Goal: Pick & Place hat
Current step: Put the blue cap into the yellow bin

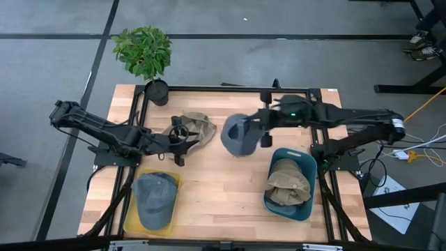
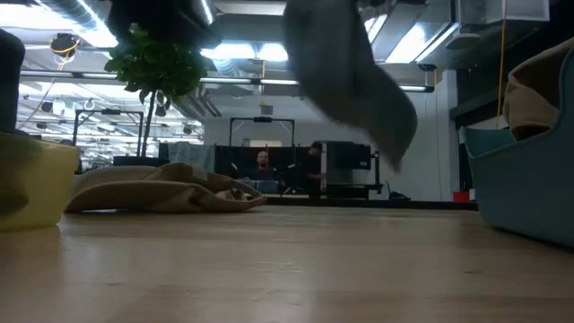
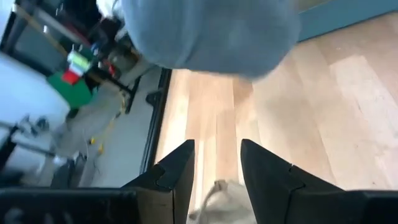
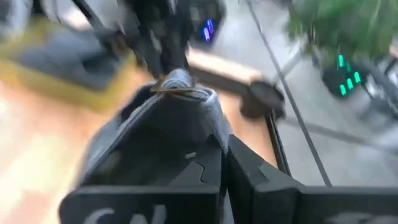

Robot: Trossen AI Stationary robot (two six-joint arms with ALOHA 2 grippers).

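Note:
A grey-blue hat [image 1: 239,136] hangs over the middle of the table [image 1: 209,202] with my right gripper [image 1: 262,131] shut on it; in the low view the hat [image 2: 354,85] floats well above the wood. A tan hat [image 1: 197,125] lies flat on the table at the far middle. My left gripper [image 1: 182,137] stands open beside that hat's near-left side, and a bit of tan cloth [image 3: 216,194] shows below its fingers [image 3: 177,168], untouched as far as I can see. My right gripper pinches the grey-blue hat's edge [image 4: 200,127] between its two shut fingers [image 4: 208,171]. The fingers come from the table's right side, slanting a little downward. The hat is lifted clear of the table and droops from the fingers toward the left.
A yellow bin [image 1: 129,209] at the near left holds a grey hat [image 1: 155,199]. A teal bin [image 1: 306,167] at the near right holds tan hats [image 1: 288,183]. A potted plant [image 1: 144,52] stands at the far left corner. Bare wood lies between the bins.

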